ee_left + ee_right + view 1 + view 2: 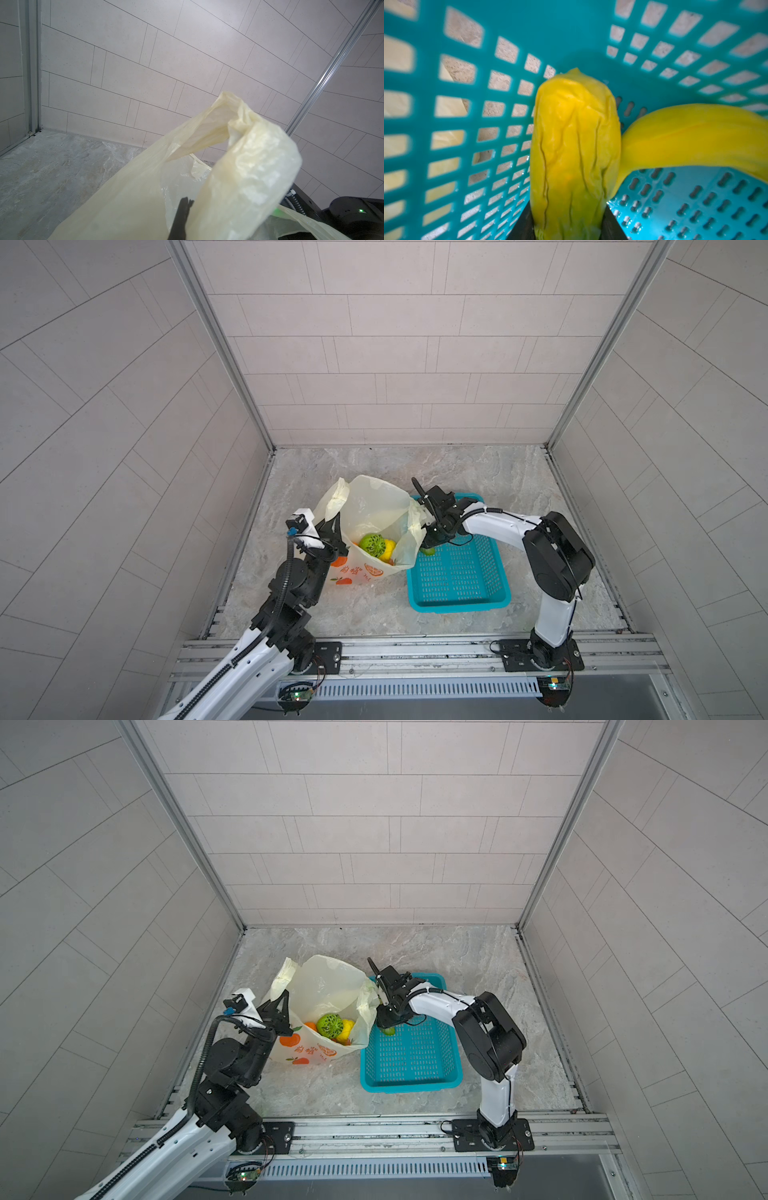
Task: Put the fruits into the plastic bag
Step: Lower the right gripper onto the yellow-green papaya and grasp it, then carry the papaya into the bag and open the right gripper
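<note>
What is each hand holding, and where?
The left hand pinches the plastic bag at its rim, beside a handle loop. The right hand straddles one end of the yellow fruit in the basket; grip cannot be told.

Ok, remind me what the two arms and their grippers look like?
Both arms match: white tubular links, as on the left arm and right arm, joined by bulky black joint housings. A ribbed black cable conduit runs up the left arm; a thin black cable follows the right. The left gripper and right gripper have slim black fingers.
</note>
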Motion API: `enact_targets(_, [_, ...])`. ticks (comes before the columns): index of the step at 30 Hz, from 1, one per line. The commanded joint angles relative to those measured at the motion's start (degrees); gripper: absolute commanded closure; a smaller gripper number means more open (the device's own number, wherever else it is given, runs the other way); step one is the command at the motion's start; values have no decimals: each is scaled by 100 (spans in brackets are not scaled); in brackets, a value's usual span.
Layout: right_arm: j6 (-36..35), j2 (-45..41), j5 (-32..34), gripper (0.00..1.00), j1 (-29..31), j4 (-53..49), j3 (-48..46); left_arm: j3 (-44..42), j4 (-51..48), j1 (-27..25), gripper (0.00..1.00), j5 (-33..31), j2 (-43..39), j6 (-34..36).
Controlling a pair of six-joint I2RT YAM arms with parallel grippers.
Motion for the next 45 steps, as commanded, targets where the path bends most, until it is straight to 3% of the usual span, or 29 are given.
enact_targets(1, [106, -442, 208, 66, -108, -66, -130, -8, 13, -26, 100, -24, -7, 14])
enact_targets(14, [51, -2440, 451, 69, -673, 113, 192, 5, 101, -35, 100, 53, 99, -4])
enact_targets(18, [-53, -2710, 56, 69, -560, 541, 684, 10, 102, -32, 100, 57, 106, -9])
enact_targets(23, [-288, -2277, -628, 67, 39, 505, 1554, 10, 126, -29, 100, 46, 128, -6])
enact_targets(29, [-813, -1255, -811, 65, 1029, 40, 2237, 13, 97, -33, 100, 50, 100, 3])
enact_targets(39, [-589, 570, -1703, 61, 1265, -507, 3167, -13, 39, -25, 100, 24, 6, -20])
enact_targets(41, [-648, 755, -1719, 57, 1324, -751, 3365, -6, 40, -29, 100, 19, 6, -20])
enact_targets(45, [-869, 667, -1879, 36, 1422, -746, 3282, -12, 31, -35, 100, 8, 7, -11])
